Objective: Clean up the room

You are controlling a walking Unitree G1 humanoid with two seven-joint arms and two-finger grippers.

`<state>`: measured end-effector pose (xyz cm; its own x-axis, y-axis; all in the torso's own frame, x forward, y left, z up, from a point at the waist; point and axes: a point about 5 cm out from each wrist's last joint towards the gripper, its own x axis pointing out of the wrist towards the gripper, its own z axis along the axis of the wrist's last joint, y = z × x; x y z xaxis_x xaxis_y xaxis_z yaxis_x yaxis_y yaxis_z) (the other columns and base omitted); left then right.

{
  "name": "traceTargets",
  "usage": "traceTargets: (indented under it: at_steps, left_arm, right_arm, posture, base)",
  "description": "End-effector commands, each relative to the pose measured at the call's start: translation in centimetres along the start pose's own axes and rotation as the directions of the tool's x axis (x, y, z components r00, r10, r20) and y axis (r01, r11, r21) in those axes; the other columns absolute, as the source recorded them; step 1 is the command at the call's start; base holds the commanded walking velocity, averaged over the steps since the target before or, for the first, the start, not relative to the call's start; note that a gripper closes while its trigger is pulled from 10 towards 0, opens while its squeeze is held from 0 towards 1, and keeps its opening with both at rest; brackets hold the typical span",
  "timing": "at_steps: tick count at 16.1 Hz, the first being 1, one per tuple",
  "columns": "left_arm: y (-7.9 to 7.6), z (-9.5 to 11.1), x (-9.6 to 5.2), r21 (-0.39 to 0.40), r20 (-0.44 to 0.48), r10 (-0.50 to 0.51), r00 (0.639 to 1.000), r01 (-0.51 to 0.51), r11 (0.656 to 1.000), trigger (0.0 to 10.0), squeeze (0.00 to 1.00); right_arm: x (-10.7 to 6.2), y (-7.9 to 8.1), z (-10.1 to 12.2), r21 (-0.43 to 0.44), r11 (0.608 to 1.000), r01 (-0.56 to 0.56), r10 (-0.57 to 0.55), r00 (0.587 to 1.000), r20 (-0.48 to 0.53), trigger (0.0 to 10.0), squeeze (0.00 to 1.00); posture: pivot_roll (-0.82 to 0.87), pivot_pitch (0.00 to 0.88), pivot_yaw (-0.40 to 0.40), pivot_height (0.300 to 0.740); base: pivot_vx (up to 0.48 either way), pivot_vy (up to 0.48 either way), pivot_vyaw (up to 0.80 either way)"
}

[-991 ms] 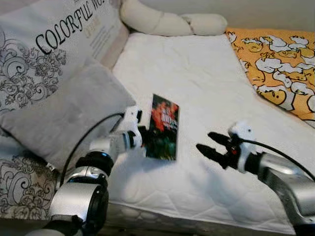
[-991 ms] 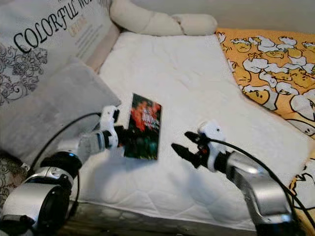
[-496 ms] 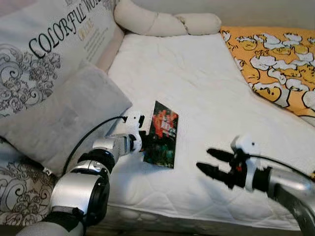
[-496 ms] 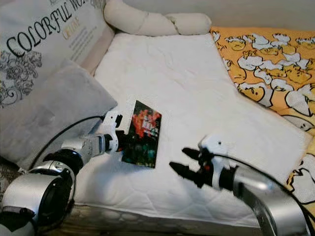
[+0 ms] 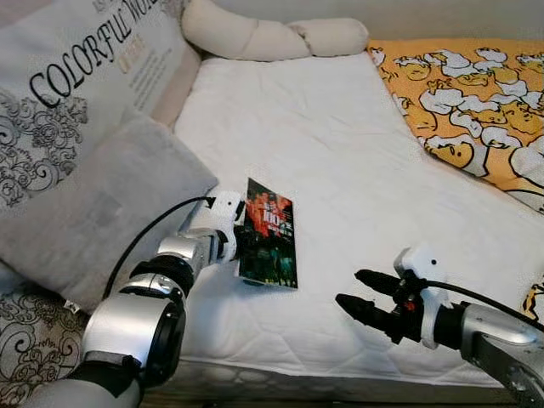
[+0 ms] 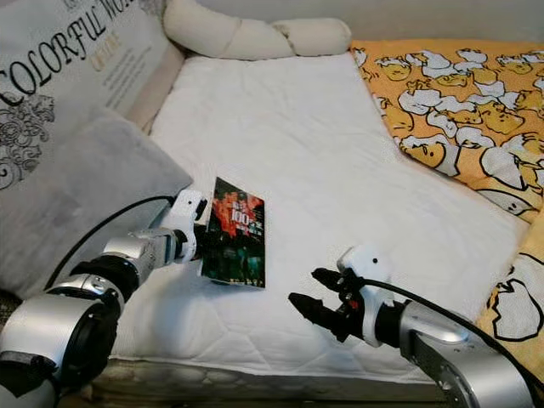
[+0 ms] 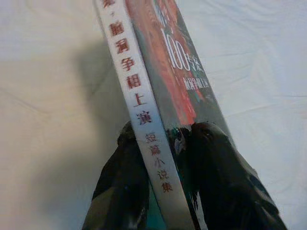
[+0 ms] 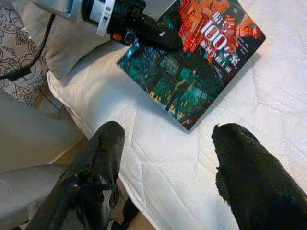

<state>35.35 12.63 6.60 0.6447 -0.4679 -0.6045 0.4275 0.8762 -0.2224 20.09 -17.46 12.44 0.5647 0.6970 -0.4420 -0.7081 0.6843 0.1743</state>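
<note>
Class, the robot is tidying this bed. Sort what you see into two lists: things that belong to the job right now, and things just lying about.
In the job:
book, held at its spine
left tool, shut on the book
right tool, open, hovering beside the book

Lying about:
grey pillow
printed cushion
cream bolster
duck blanket
mattress

A bed with a white quilted mattress (image 5: 340, 144) carries a book (image 5: 269, 234). Left of the book lies a grey pillow (image 5: 93, 212), beyond it a cream bolster (image 5: 272, 36), and to its right an orange duck-print blanket (image 5: 463, 110).
</note>
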Motion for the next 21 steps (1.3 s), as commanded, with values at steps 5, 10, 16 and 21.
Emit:
traceTargets:
  at_steps: [5, 10, 16, 21]
  left_arm:
    - [2.3, 0.0, -1.1, 0.107, -0.036, 0.126, 0.991, -0.122, 0.987, 10.0, 1.00]
    - [3.1, -0.1, -1.5, 0.196, -0.050, 0.152, 0.987, -0.139, 0.971, 10.0, 1.00]
    - [0.9, 0.6, -0.8, 0.104, -0.001, -0.046, 0.999, 0.045, 0.994, 10.0, 1.00]
    - [2.3, 0.0, -1.1, 0.278, -0.055, 0.115, 0.992, -0.096, 0.956, 10.0, 1.00]
  right_arm:
    - [-0.1, -0.1, 0.2, -0.020, 0.999, 0.029, -0.029, 1.000, -0.009, 10.0, 0.00]
    - [-0.1, 0.2, 0.0, -0.008, 0.999, 0.032, -0.032, 0.999, -0.013, 10.0, 0.00]
    - [-0.2, 0.4, -0.1, 0.004, 0.999, 0.038, -0.038, 0.999, -0.009, 10.0, 0.00]
    - [-0.4, 0.8, -0.4, 0.011, 0.999, 0.045, -0.045, 0.999, -0.013, 10.0, 0.00]
  posture:
    - [-0.37, 0.016, 0.077, 0.740]
    - [-0.36, 0.032, 0.086, 0.740]
    - [-0.37, 0.047, 0.103, 0.740]
    - [-0.37, 0.049, 0.103, 0.740]
  base:
    - [0.000, 0.000, 0.00]
    - [0.000, 0.000, 0.00]
    - [0.000, 0.000, 0.00]
    - [0.000, 0.000, 0.00]
